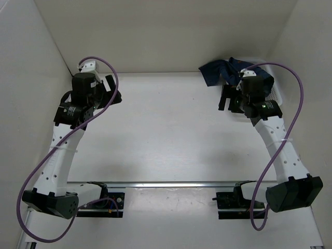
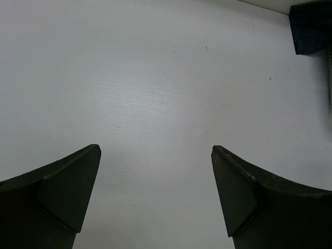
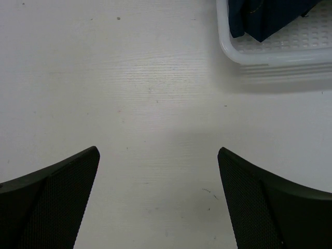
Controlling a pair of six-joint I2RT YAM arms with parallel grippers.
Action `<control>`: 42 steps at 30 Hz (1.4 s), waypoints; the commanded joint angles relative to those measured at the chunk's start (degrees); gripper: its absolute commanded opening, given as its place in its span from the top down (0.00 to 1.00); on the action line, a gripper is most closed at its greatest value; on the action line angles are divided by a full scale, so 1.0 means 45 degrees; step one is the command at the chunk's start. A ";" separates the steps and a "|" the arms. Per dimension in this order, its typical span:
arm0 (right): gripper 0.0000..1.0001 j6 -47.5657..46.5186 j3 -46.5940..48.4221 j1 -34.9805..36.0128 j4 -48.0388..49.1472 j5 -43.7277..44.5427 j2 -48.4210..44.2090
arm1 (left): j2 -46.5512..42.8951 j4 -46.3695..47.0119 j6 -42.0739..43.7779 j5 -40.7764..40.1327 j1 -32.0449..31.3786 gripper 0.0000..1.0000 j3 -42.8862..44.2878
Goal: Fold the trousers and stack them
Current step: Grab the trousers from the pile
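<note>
We saw a white table enclosed by pale panels, with both arms reaching over it from the near edge. The left arm stretched toward the far left corner and the right arm toward the far right one.

In that far right corner sat a white plastic mesh basket, and the trousers lay bunched in it, unfolded. They were dark navy denim, crumpled into uneven folds, and from above a loose flap of cloth reached leftward near the back wall. It hung over the basket's rim. In the right wrist view the trousers showed only as a deep blue mass with a folded corner resting on the mesh floor, close inside the rounded rim.

The right gripper hung over bare table just beside the basket, its jaws spread wide and holding nothing. The left gripper was well apart from the trousers, also over bare table, with its jaws equally wide and nothing between them.
</note>
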 commanded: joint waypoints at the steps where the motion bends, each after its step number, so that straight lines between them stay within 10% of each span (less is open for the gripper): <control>1: 0.00 0.0168 0.0160 0.0105 0.0003 0.1015 -0.0437 | 0.0155 -0.0157 0.0406 0.0714 -0.0023 0.00 0.0039; 12: 0.07 0.0616 0.0043 -0.0401 0.0997 0.4744 -0.0710 | 0.0390 -0.0158 0.0917 -0.0122 -0.0628 0.00 0.0468; 18: 0.00 0.1103 0.1176 -0.4795 0.0860 -0.2763 0.0713 | 0.0839 -0.0023 0.0914 -0.0261 -0.0920 0.00 0.0586; 42: 0.04 0.1985 0.9924 -0.6282 0.0022 -0.2947 1.2020 | 0.3650 -0.0450 0.0408 0.0657 -0.1390 0.00 0.1308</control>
